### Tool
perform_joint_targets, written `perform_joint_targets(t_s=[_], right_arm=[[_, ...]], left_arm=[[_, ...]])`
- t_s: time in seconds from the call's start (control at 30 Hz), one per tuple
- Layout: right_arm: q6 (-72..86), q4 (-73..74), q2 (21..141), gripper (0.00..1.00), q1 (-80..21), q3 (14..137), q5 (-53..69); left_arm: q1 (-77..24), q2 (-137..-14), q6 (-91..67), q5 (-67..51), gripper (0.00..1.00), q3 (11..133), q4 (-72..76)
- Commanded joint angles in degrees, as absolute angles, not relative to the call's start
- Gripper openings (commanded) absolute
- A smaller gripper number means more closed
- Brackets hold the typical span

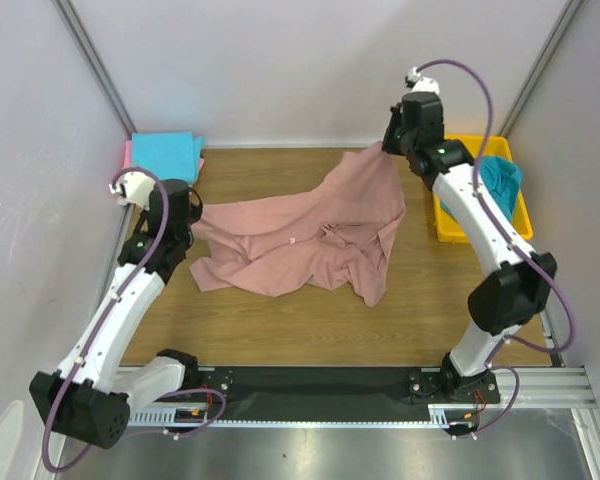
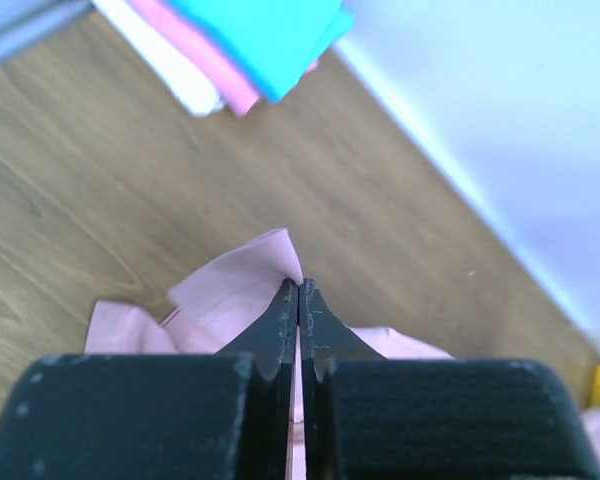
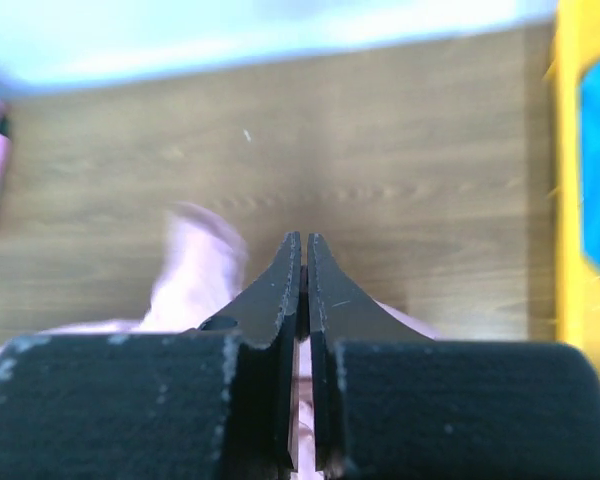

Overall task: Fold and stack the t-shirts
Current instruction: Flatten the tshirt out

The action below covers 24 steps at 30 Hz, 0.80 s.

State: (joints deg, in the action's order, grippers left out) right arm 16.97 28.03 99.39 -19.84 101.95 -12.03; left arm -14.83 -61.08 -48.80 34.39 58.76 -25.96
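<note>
A: Brown wooden table (image 1: 280,320), pale grey walls (image 1: 280,60) all round. Where to look for the shirt?

B: Out in the middle of the table. Dusty pink shirt (image 1: 300,240), all crumpled. One end pulled up toward the far right corner of the table.

A: Pulled up by what?

B: By the right pincer (image 1: 388,146). Tips pressed tight together, pink cloth pinched between them. Same with the left pincer (image 1: 192,214), up high near the left edge of the table, clamped on the shirt's other end.

A: Any more shirts?

B: Yes. Neat pile (image 1: 165,153) in the far left corner: teal shirt (image 2: 270,35) on top, bright pink shirt (image 2: 205,60) under it, white shirt (image 2: 175,75) at the bottom. One more, a blue-green shirt (image 1: 502,180), bunched up in the yellow tray (image 1: 450,232) at the right edge.

A: Hard to handle, the dusty pink one?

B: Soft, light and floppy, most likely. No shape of its own, so bound to sag and bunch between the two pincers. Not breakable. Maybe quick to slip out of a thin pinch.

A: Best place to grab?

B: At the corners or along a hem, far apart, to pull flat before folding. Not in the middle: only a lump that way.
</note>
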Motion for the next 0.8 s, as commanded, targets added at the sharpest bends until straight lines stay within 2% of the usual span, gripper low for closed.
perform_joint_targets(t_s=[0.0, 0.33, 0.77], right_arm=[[13.8, 27.1, 93.7, 0.00, -20.0, 105.2, -14.3], [10.2, 26.3, 80.5, 0.00, -21.1, 109.4, -12.8], [5.9, 36.6, 64.6, 0.00, -33.5, 114.3, -17.0]], left_arm=[[-14.2, -56.4, -46.2, 37.4, 0.00, 62.2, -26.9], [-14.2, -46.4, -38.9, 38.0, 0.00, 69.2, -29.5], [-14.2, -36.2, -36.5, 34.5, 0.00, 78.4, -40.1]])
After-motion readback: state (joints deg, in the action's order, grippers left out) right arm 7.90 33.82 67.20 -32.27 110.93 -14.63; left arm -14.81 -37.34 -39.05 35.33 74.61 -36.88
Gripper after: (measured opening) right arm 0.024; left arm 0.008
